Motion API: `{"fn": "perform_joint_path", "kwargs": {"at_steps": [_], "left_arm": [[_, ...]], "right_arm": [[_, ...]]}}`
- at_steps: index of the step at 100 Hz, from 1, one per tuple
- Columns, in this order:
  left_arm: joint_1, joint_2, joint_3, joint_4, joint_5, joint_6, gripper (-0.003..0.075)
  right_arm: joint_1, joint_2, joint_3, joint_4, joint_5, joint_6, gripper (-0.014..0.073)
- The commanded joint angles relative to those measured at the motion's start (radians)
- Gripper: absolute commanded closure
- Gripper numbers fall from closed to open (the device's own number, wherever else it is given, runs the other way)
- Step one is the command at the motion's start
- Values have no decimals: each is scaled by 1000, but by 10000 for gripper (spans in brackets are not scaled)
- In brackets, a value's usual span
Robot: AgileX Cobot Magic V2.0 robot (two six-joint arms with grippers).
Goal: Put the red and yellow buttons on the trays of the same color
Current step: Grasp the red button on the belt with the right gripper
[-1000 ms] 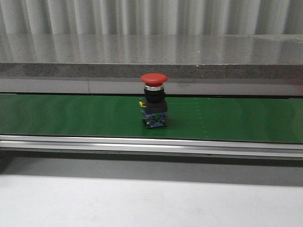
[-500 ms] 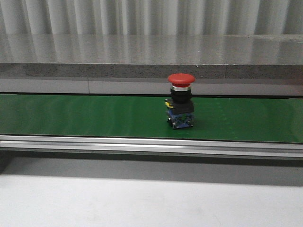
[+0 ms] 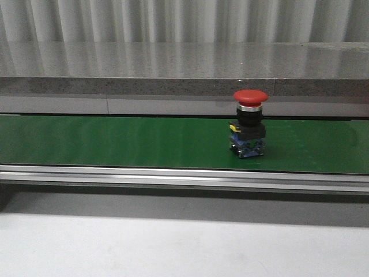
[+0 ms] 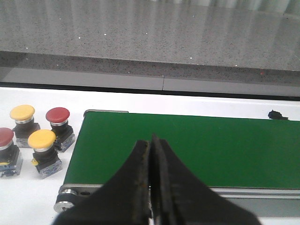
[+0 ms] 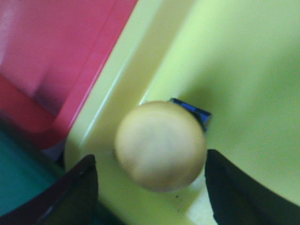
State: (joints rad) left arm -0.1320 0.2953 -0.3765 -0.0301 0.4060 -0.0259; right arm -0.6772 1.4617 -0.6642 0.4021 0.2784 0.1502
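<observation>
A red button (image 3: 251, 96) on a black and blue base stands upright on the green belt (image 3: 115, 141), right of centre in the front view. My left gripper (image 4: 151, 140) is shut and empty over the belt's near end (image 4: 197, 145). Beside that end stand two yellow buttons (image 4: 41, 139) (image 4: 22, 112) and two red ones (image 4: 57, 115) (image 4: 4, 137). My right gripper (image 5: 151, 161) is open above the yellow tray (image 5: 243, 70). A yellow button (image 5: 160, 144) stands in the tray between the fingers, untouched. The red tray (image 5: 56, 51) lies beside the yellow one.
A grey stone ledge (image 3: 184, 63) runs behind the belt. A metal rail (image 3: 184, 176) edges the belt's front. A belt roller (image 4: 65, 205) shows at the belt's end in the left wrist view. A small black piece (image 4: 278, 115) lies on the white table beyond the belt.
The red button has travelled to the right along the belt, from the centre to right of centre. Nothing else in the front view has moved.
</observation>
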Motion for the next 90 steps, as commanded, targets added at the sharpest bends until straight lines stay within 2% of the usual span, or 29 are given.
{"fn": "perform_joint_path", "kwargs": {"at_steps": [1,19,41,52,66,90], "left_arm": [[-7,7,-29,-11,-82,-3,741],[-7,7,-29,-11,-82,-3,741],[-7,7,-29,-11,-82,-3,741],[-7,7,-29,-11,-82,-3,741],[-7,7,-29,-11,-82,-3,741],[-7,7,-29,-11,-82,-3,741]], "right_arm": [[-6,-80,-21,-15,-4,-6,93],[-6,-213,-21,-45,86,-11,93],[19,-364,-21,-58,222,-106,92],[70,-402,-29,-58,270,-144,58],[140,-402,-72,-59,374,-238,-70],[339,-373,-215,-48,634,-336,-70]]}}
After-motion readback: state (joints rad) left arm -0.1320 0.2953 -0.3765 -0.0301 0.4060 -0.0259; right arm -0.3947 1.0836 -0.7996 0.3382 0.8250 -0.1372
